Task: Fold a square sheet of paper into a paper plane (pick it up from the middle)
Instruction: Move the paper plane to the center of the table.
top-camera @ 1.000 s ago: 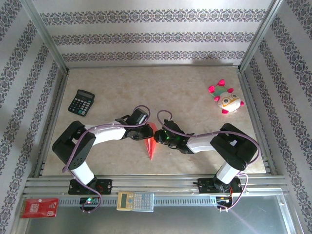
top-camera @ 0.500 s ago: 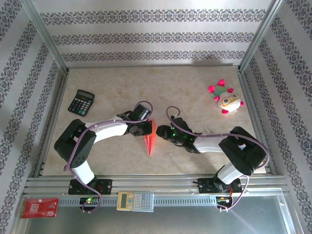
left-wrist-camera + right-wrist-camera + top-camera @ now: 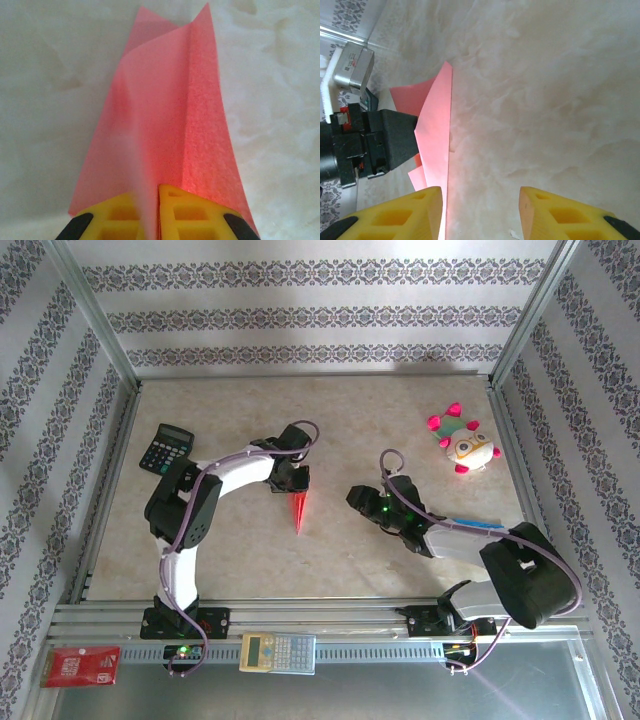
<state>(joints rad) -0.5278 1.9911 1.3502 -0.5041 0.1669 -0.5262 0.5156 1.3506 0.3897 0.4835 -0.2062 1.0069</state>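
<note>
The left pincer (image 3: pixel 292 483) is clenched on the wide end of the paper plane (image 3: pixel 298 511), near the middle of the tabletop (image 3: pixel 400 420). The plane's narrow tip points toward the arm bases. In the left wrist view, the yellow fingers (image 3: pixel 192 212) press together with the salmon-pink folds fanning out beyond them. Whether the tip touches the tabletop, I cannot tell.

The right pincer (image 3: pixel 356 498) sits just to the right of the plane and apart from it. It is released, and its fingers (image 3: pixel 562 212) stand wide with bare tabletop between them.

A pink-and-white plush toy (image 3: pixel 462 445) lies at the far right. A black calculator (image 3: pixel 165 448) lies at the far left.
</note>
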